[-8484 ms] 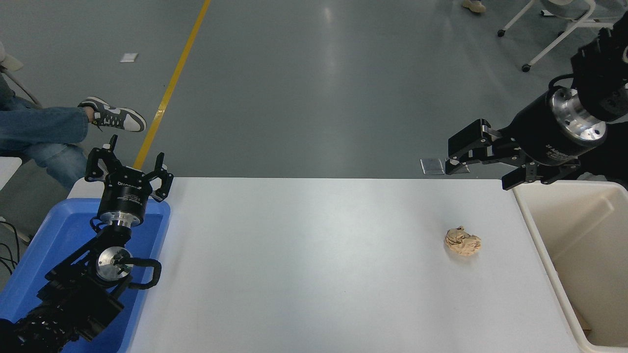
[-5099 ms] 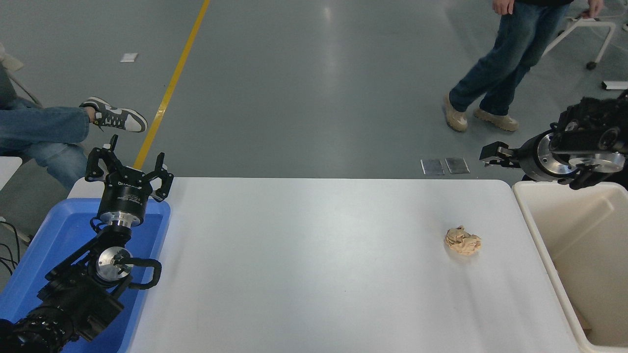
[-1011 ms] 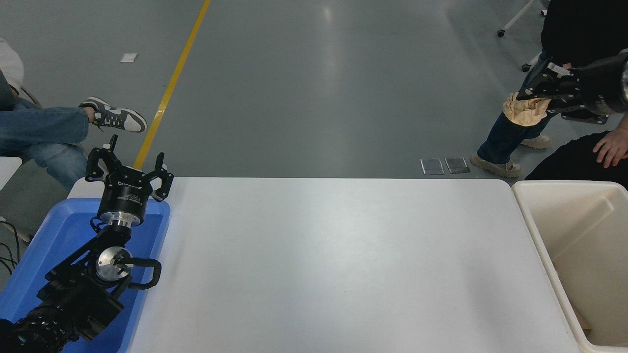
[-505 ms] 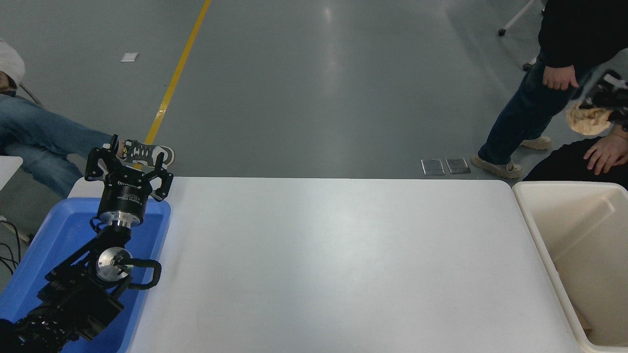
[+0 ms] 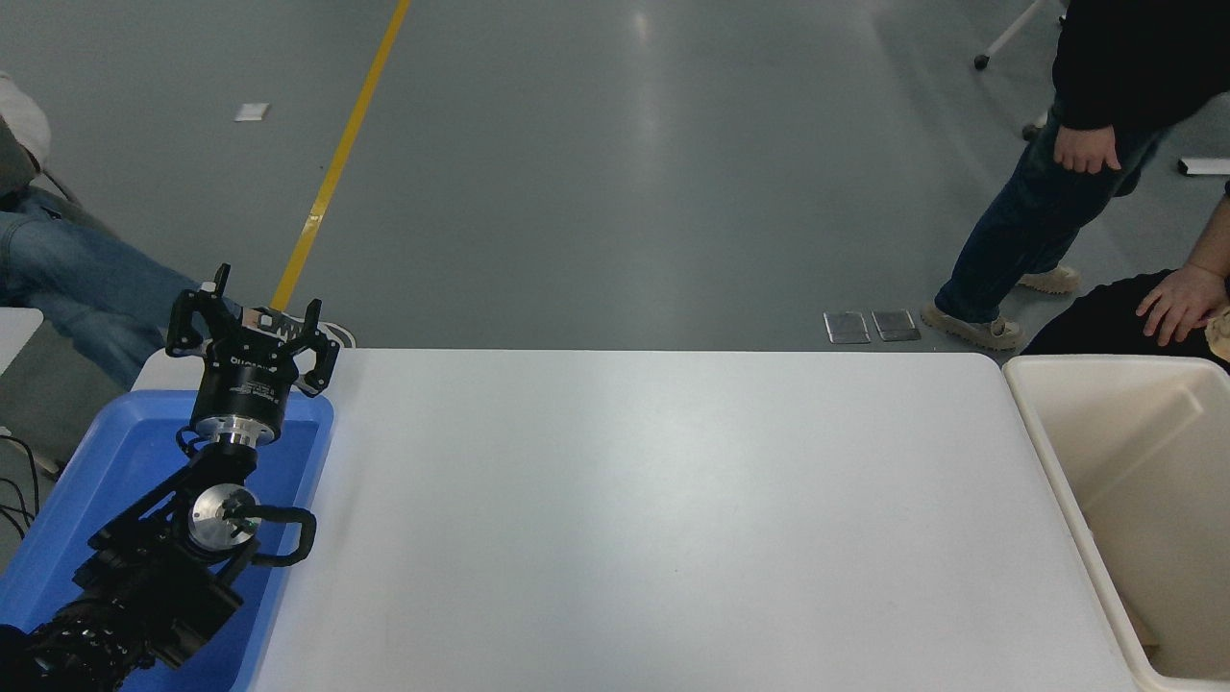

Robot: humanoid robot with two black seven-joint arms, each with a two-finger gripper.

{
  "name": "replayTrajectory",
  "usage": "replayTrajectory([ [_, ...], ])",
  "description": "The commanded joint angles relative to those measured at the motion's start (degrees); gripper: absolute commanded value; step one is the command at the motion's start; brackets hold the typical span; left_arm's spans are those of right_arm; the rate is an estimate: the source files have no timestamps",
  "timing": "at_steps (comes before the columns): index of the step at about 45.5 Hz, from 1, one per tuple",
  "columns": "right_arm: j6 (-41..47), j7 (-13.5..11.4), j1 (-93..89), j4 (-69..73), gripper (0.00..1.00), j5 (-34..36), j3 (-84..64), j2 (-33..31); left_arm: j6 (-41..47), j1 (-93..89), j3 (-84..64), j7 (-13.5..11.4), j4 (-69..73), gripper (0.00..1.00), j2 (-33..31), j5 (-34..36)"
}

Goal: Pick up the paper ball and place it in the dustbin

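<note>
The cream-white dustbin (image 5: 1055, 459) stands at the table's right end, open and deep. A small tan-beige sliver of the paper ball (image 5: 1223, 333) shows at the picture's right edge, just above the dustbin's far rim; most of it is cut off by the edge. My right gripper is out of view, so I cannot see what holds the ball. My left gripper (image 5: 252, 323) is parked at the lower left over the blue tray, fingers open and empty.
The shallow blue tray (image 5: 115, 452) lies at the table's left end under the left arm. A person stands at the top right (image 5: 1047, 192). Another person's hand (image 5: 1177, 303) rests just beyond the dustbin's far rim. A seated person's leg (image 5: 77, 279) is at the left.
The right gripper with the paper ball moved right and down out of the picture; only a sliver of the ball shows now. The seated person's foot has shifted. The left arm has not moved.
</note>
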Motion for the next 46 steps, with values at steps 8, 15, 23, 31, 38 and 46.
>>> replayTrajectory([
  [8,-6.7,0.0,-12.9,-8.3,0.0,7.5,4.4,7.5,0.0,0.0,-0.1,0.0,0.0,0.99,0.0,0.0],
  [15,-6.8,-0.1,-14.5,-9.3,0.38,7.5,6.2,8.1,0.0,0.0,0.0,0.0,0.0,0.99,0.0,0.0],
  [23,-6.8,0.0,-14.7,-9.2,1.0,6.9,6.2,8.1,0.0,0.0,0.0,0.0,0.0,0.99,0.0,0.0],
  [31,-6.3,0.0,-13.6,-8.7,1.0,6.6,6.1,7.7,0.0,0.0,0.0,0.0,0.0,0.99,0.0,0.0],
  [38,-6.0,0.0,-9.8,-8.6,1.0,6.3,5.3,6.8,0.0,0.0,0.0,0.0,0.0,0.99,0.0,0.0],
  [46,-4.7,0.3,-1.1,-6.8,1.0,4.8,2.0,5.9,0.0,0.0,-0.1,0.1,0.0,0.99,0.0,0.0],
])
